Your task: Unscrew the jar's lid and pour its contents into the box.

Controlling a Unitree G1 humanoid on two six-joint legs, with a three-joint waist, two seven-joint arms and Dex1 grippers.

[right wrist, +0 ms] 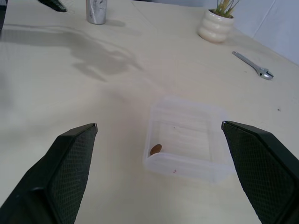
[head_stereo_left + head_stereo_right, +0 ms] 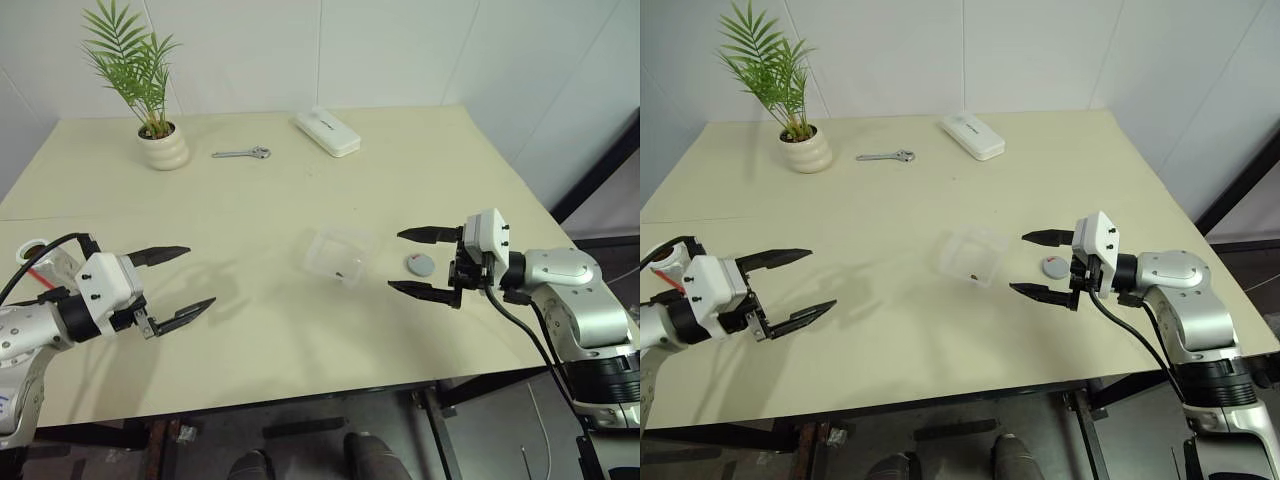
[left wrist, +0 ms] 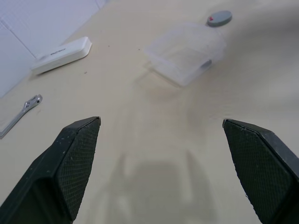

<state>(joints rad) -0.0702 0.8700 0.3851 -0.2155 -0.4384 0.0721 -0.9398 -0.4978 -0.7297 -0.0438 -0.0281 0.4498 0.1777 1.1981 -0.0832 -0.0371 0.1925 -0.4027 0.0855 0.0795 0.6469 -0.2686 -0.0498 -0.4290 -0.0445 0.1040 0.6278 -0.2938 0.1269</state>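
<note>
close to me, at the near edge of the table (image 2: pixel 250 330), both my grippers hang empty with their fingers spread wide: my left gripper (image 2: pixel 172 285) on the left, pointing across toward the middle, and my right gripper (image 2: pixel 425 262) on the right, pointing back at it. just behind my left wrist stands the jar (image 1: pixel 96 10), upright, its mouth uncovered, well apart from everything else. between my right gripper's fingers, lying flat on the tabletop, is the lid (image 2: pixel 420 264), grey with a small red mark at one edge that i cannot read. just beside it toward the middle sits the box (image 2: pixel 340 255), and one small brown bit of the contents (image 1: pixel 155 149) lies against its near wall. judging from this, the lid is off and something has already gone into the box, so i read the step in hand as drawing both arms clear; to do it well i should lift before swinging, keep my right fingers from nudging the lid or the light box, and keep my left arm off the jar. farther back lie a small wrench (image 2: pixel 242 153) and a white oblong case (image 2: pixel 326 132) with a dark mark on top, too small to read, and at the far left a potted plant (image 2: pixel 160 130).
</note>
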